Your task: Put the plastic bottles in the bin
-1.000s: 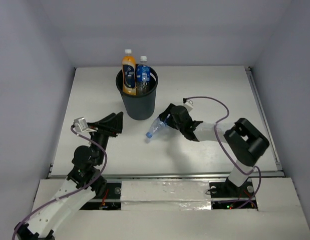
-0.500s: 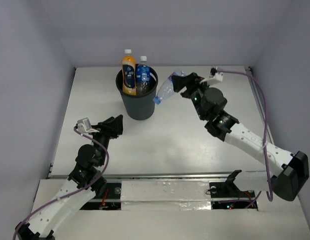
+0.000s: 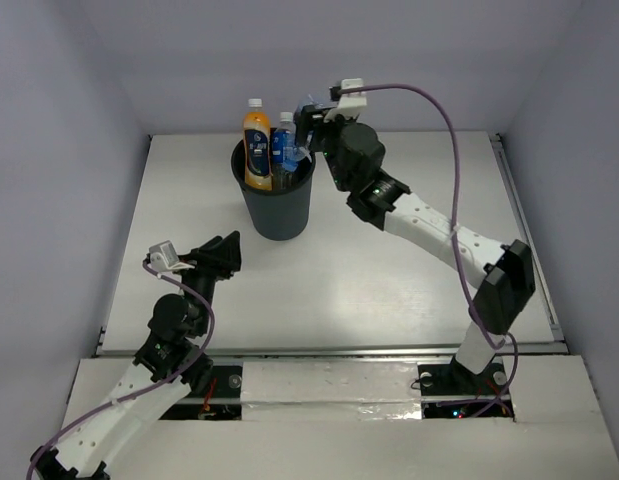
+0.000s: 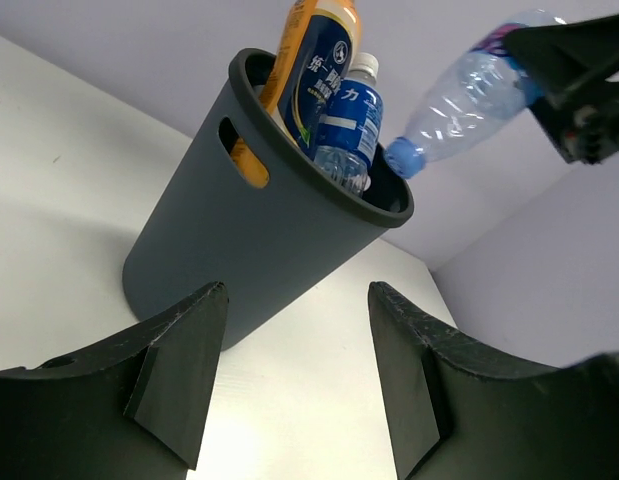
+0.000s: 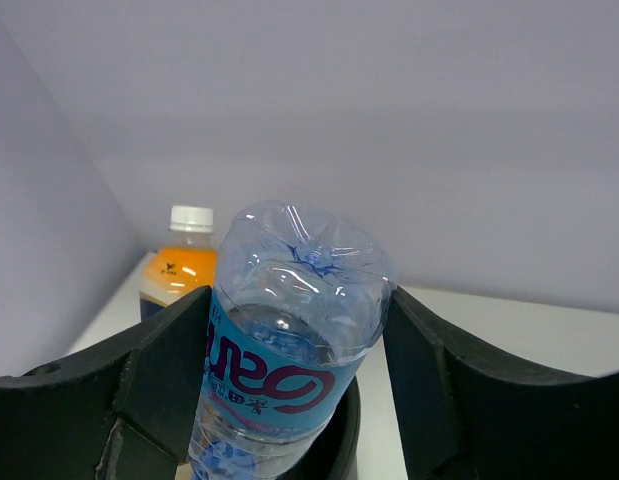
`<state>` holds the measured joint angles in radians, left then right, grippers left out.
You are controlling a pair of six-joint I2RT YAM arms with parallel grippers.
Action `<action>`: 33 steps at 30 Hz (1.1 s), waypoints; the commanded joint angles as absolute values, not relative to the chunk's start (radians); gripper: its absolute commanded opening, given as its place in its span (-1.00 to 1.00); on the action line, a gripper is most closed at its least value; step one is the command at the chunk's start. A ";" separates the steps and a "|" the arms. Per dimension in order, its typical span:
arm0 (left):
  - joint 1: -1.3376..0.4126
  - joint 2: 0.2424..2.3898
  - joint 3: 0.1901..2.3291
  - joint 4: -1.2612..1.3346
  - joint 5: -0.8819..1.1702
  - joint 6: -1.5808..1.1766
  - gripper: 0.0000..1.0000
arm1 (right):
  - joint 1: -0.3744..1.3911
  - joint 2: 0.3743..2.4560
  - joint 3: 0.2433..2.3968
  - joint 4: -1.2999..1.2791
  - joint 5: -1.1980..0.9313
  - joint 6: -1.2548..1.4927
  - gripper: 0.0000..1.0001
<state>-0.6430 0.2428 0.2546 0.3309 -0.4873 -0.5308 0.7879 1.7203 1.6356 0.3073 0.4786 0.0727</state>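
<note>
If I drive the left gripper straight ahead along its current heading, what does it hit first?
Most likely the bin, on its side wall: it sits dead ahead of the left gripper, between the open jaws. How far off is unclear.

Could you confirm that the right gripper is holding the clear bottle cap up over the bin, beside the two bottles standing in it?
Not quite: the clear bottle points cap down, not up; the left wrist view shows its blue cap at the bin's rim. The right gripper does hold it there, beside the orange bottle and the blue-labelled bottle standing inside.
</note>
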 commanded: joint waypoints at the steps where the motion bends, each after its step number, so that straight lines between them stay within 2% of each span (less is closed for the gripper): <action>1: -0.652 0.232 0.255 0.356 -0.508 -0.511 0.10 | 0.844 1.796 1.752 0.322 0.492 -0.110 -0.07; 5: -0.652 0.221 0.256 0.351 -0.512 -0.511 0.10 | 0.905 1.885 1.776 0.345 0.544 -0.210 -0.06; 9: -0.661 0.209 0.255 0.344 -0.528 -0.511 0.10 | 0.951 1.942 1.711 0.422 0.607 -0.299 -0.05; 15: -0.661 0.212 0.253 0.347 -0.532 -0.511 0.10 | 0.962 1.959 1.643 0.471 0.661 -0.299 -0.03; 18: -0.661 0.213 0.255 0.345 -0.534 -0.511 0.10 | 0.962 1.950 1.649 0.460 0.664 -0.279 0.14; 19: -0.661 0.213 0.255 0.342 -0.535 -0.509 0.10 | 0.962 1.944 1.652 0.457 0.667 -0.272 0.35; 22: -0.661 0.209 0.255 0.341 -0.538 -0.511 0.10 | 0.962 1.922 1.680 0.411 0.650 -0.230 0.75; 26: -0.661 0.206 0.255 0.341 -0.541 -0.511 0.10 | 0.962 1.888 1.729 0.335 0.597 -0.149 0.92; 33: -0.661 0.203 0.258 0.333 -0.546 -0.509 0.13 | 0.962 1.797 1.773 0.245 0.502 -0.017 0.97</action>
